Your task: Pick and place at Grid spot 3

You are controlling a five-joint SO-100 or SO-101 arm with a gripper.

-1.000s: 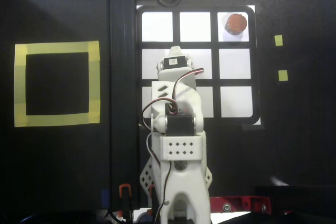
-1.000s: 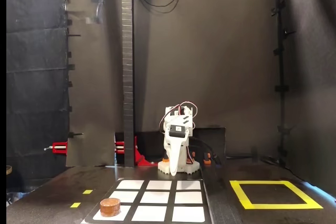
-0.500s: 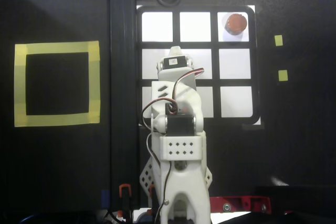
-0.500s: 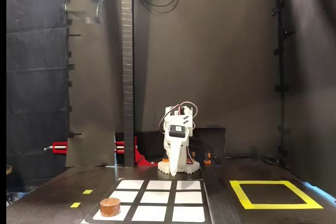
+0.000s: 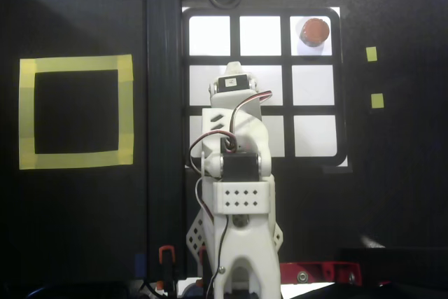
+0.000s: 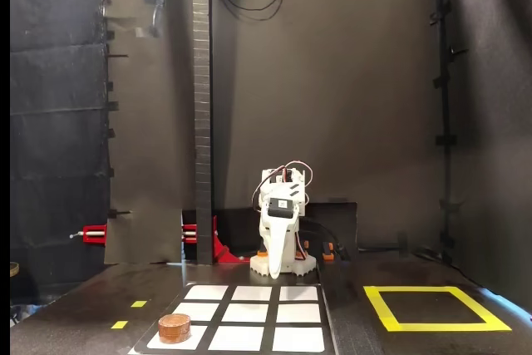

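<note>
Black table point(image 5: 77, 229) holds the grid point(image 5: 264, 160); puck point(image 5: 313, 31) upper right in spot 3 point(image 5: 313, 48); arm point(image 5: 236, 173) folded, gripper point(image 6: 272, 270) state unclear.

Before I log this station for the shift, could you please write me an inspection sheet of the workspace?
Surface: black table, bare apart from tape marks.
Job's things: brown round disc lies flat in Grid spot 3, the overhead view's top-right cell of the lit grid; the other cells are bare.
Clutter: yellow tape square, nothing inside it; two small yellow tape bits.
Tool: folded arm hides it; state cannot be told.
Cables: red, white and black wires loop over the arm.
Surroundings: black curtains, vertical black post.
</note>
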